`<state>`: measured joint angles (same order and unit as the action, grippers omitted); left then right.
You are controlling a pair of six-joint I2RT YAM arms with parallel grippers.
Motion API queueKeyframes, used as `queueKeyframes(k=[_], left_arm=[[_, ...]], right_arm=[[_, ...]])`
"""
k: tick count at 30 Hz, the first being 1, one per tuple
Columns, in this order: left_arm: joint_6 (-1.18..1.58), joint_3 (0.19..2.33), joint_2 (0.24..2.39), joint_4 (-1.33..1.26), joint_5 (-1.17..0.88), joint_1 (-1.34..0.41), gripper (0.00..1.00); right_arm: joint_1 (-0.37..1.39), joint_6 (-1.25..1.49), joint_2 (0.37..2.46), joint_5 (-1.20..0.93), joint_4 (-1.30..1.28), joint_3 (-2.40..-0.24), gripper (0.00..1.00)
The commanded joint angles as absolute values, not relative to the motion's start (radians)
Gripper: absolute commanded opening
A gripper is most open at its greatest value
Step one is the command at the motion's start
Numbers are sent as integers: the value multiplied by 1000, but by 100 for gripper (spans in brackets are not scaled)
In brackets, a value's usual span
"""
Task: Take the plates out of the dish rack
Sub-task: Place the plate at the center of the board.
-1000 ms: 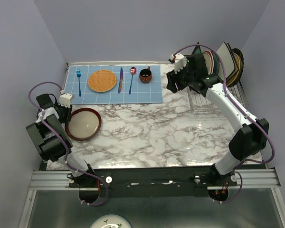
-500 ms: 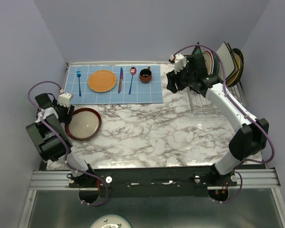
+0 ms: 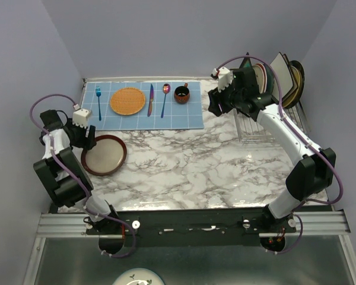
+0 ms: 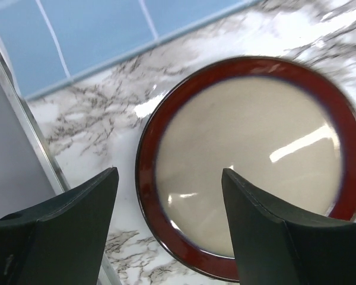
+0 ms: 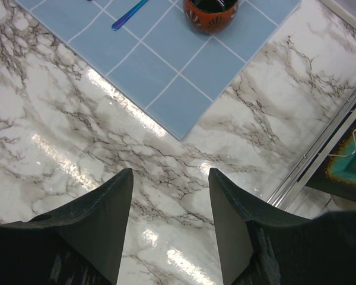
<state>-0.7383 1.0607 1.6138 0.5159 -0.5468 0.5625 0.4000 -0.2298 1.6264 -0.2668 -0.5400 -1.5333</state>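
**On the table, one plate; in the rack, all the rest**

At the table's left side lies the red-rimmed plate (image 3: 105, 155), flat on the marble just below the blue mat (image 3: 142, 113) with its cream centre facing up. It looks whole and clean, and a streak of glare crosses its glaze in the left wrist view (image 4: 249, 166). It is the only plate that looks unloaded so far, so I judge the job barely begun.

The other plates (image 3: 288, 74) stand on edge in the dish rack (image 3: 267, 127) at the far right corner. A cream round one, a pale square one and a dark one with a yellowish rim can be made out. The right arm hides part of the row, so I cannot count them. A teal plate (image 5: 350, 160) with a patterned rim shows at the edge of the right wrist view, inside the wire.

The left hand (image 4: 169, 178) hangs over the red-rimmed plate's left rim, jaws spread wide and holding nothing — the plate rests on the table alone. The right hand (image 5: 169, 175) is also spread wide and empty. It hovers over bare marble by the mat's corner, just beside the rack.

On the mat sit an orange woven mat (image 3: 129, 101) and a small dark-red cup (image 3: 181, 93) — neither is part of the job. What is left, as I read it, is nearly everything: each racked plate has to come out.
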Motion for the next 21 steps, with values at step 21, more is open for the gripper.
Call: queueKeyframes(k=[21], left_arm=[[-241,1170,1416,382,-698,127,92]], right_arm=[[304,-255,1781,406,-492,-1795,61]])
